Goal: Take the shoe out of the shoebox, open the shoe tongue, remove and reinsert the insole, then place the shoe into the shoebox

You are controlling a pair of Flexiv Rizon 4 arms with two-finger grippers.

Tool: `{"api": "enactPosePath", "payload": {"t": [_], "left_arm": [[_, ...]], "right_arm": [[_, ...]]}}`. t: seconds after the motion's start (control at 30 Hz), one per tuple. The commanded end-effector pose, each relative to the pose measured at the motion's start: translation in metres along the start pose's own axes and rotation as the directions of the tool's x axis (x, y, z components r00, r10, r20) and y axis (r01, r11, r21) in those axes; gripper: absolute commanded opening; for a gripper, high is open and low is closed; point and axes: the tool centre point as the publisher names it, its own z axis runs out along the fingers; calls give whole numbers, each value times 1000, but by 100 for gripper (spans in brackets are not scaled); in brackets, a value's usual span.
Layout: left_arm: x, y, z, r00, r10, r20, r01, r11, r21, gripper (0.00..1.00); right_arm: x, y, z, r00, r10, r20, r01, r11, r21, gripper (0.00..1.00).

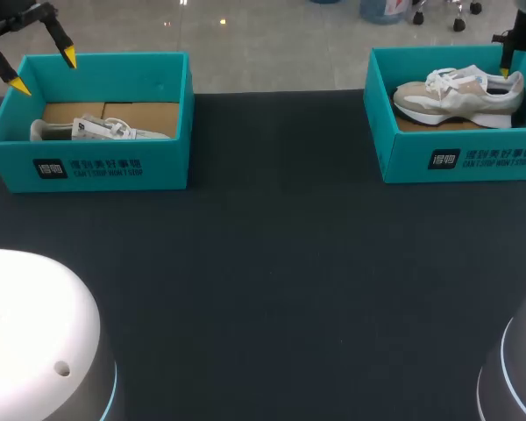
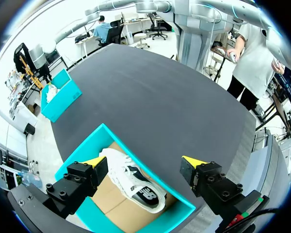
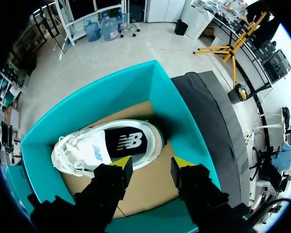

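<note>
Two teal shoeboxes stand at the table's far corners. In the left box lies a white shoe. My left gripper hangs open above that box's far left corner, well over the shoe and box, holding nothing. The right box holds a beige and white sneaker. My right gripper is down at its heel end. In the right wrist view this gripper has its fingers apart over bare cardboard beside the sneaker, inside the box.
The black table top stretches between the two boxes. White parts of my arms show at the near corners. The right box shows far across the table in the left wrist view.
</note>
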Motion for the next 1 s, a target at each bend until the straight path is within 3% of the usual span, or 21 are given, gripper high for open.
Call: {"api": "enactPosePath", "payload": {"t": [0.03, 0.3, 1.0], "left_arm": [[0, 0, -1, 1000, 1, -2, -1, 1000, 0, 100], [0, 0, -1, 1000, 1, -2, -1, 1000, 0, 100], [0, 0, -1, 1000, 1, -2, -1, 1000, 0, 100]], "right_arm": [[2, 15, 11, 1000, 3, 13, -3, 999, 47, 49], [0, 23, 28, 999, 1, 35, -3, 998, 68, 49], [-8, 17, 65, 998, -4, 68, -4, 994, 111, 49]]}}
